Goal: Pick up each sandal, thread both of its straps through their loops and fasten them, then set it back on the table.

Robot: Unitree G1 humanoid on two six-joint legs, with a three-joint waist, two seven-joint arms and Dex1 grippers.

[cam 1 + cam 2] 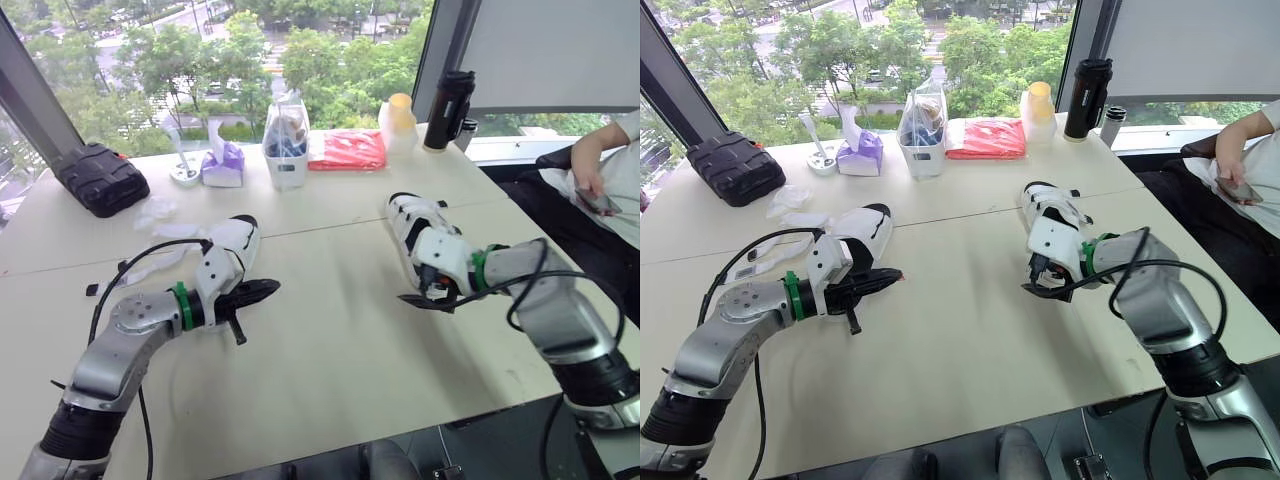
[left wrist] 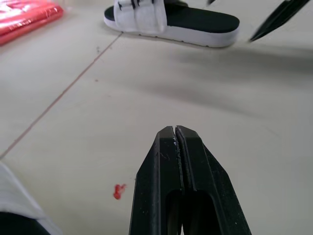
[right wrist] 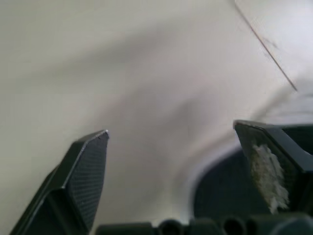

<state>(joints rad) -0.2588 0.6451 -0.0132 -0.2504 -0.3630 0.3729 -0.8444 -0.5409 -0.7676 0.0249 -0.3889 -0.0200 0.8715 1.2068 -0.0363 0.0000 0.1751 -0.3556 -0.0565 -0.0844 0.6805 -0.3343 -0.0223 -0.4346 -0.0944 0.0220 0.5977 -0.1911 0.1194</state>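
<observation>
Two sandals are seen on the table (image 1: 330,360), both white with a black footbed. The left gripper (image 2: 176,130) is held low over the tabletop with its two fingers pressed together and nothing between them. The first sandal (image 1: 238,243) lies just beside that gripper, on the side away from the robot, and is partly hidden by the wrist. The right gripper (image 1: 428,301) is held with its two fingers spread apart, and nothing is gripped. The second sandal (image 1: 412,222) lies just beyond it, heel end near one fingertip; whether they touch cannot be told. Two white straps (image 2: 146,14) are counted across this sandal. One small red mark (image 2: 119,191) is seen near the left gripper's fingertips.
</observation>
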